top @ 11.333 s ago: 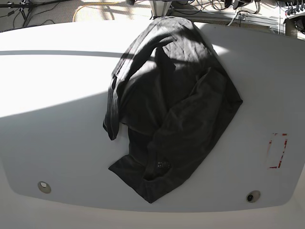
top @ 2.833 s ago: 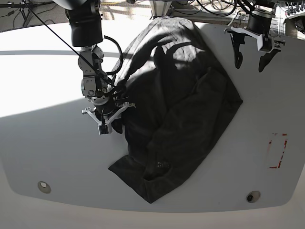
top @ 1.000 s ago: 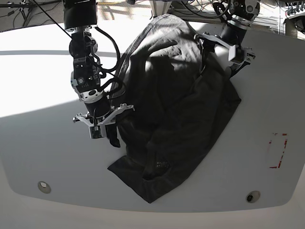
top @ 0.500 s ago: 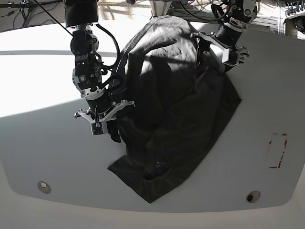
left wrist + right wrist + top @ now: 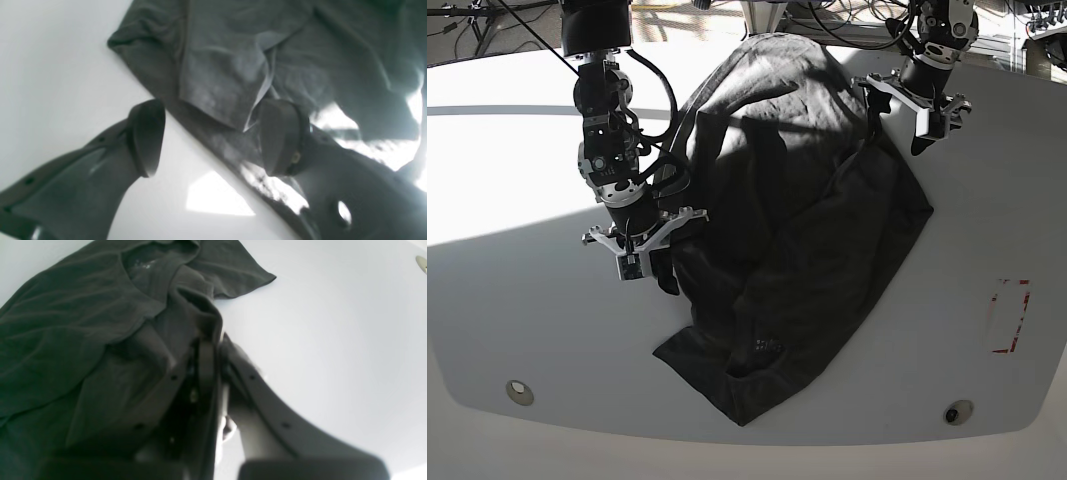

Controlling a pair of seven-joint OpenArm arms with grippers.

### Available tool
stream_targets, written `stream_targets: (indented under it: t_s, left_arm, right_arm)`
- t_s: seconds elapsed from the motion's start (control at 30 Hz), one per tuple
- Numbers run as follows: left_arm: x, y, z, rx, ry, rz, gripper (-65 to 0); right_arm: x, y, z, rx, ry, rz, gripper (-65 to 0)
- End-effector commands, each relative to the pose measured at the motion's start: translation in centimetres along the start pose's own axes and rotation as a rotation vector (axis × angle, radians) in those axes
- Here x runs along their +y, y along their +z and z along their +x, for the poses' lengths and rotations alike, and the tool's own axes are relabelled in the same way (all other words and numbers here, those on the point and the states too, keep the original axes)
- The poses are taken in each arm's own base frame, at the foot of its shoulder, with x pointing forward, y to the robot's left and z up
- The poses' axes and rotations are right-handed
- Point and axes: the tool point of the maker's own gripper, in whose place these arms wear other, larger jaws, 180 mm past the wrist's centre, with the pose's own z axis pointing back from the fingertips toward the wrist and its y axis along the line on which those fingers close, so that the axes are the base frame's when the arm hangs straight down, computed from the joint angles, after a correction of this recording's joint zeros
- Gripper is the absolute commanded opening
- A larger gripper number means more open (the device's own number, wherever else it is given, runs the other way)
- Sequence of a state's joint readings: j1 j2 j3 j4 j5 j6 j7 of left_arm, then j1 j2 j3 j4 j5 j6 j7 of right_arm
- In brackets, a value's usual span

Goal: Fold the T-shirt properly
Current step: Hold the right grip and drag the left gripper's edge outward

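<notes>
The T-shirt [image 5: 797, 220] lies crumpled on the white desk [image 5: 517, 300]. At its left edge the right gripper [image 5: 662, 272] is clamped on a fold of it. At its far right edge the left gripper [image 5: 897, 125] stands spread wide, straddling the hem.

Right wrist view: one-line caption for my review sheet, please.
Right claw shut on a bunched edge of the dark T-shirt, which lies crumpled on the white table.
</notes>
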State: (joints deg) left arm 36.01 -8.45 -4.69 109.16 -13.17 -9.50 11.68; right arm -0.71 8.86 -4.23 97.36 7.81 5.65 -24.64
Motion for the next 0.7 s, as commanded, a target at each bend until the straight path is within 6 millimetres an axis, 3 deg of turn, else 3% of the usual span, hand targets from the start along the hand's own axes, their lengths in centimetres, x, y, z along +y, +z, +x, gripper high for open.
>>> stream_targets:
  t_s: [0.0, 0.67]
  left_arm:
    - [-0.7, -0.2, 1.1, -0.037, 0.014, -0.027, -23.4]
    - [-0.9, -3.2, -0.3, -0.011, 0.043, -0.046, -23.2]
  right_arm:
    - [0.0, 0.1, 2.2, -0.066, 0.005, 0.004, -65.0]
    - [0.1, 0.2, 1.9, -0.060, 0.005, 0.010, -65.0]
